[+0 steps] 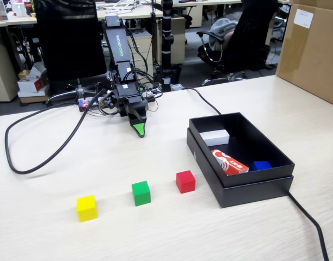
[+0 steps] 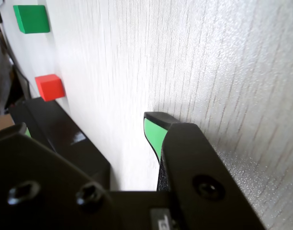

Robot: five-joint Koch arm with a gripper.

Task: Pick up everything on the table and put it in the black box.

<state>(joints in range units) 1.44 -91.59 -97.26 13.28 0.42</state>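
Observation:
Three small cubes lie in a row on the beige table point(image 1: 155, 234) near its front: yellow point(image 1: 86, 207), green point(image 1: 141, 193) and red point(image 1: 185, 181). To the right of them stands the black box point(image 1: 248, 191). My gripper point(image 1: 138, 129) hangs tip-down just over the table behind the cubes, well apart from them and left of the box. In the wrist view my gripper point(image 2: 89, 129) is open with nothing between its green-padded fingers point(image 2: 153, 135). That view also has the green cube point(image 2: 31, 18), the red cube point(image 2: 50, 87) and the box wall point(image 2: 65, 136). The yellow cube is outside it.
Inside the box lie a white block point(image 1: 215, 137), a red-and-white packet point(image 1: 229, 162) and a small blue block point(image 1: 261, 165). A big brown carton point(image 1: 310, 49) stands at the right back. Black cables point(image 1: 41, 157) loop over the left table, and another cable point(image 1: 310, 223) runs from the box's front corner.

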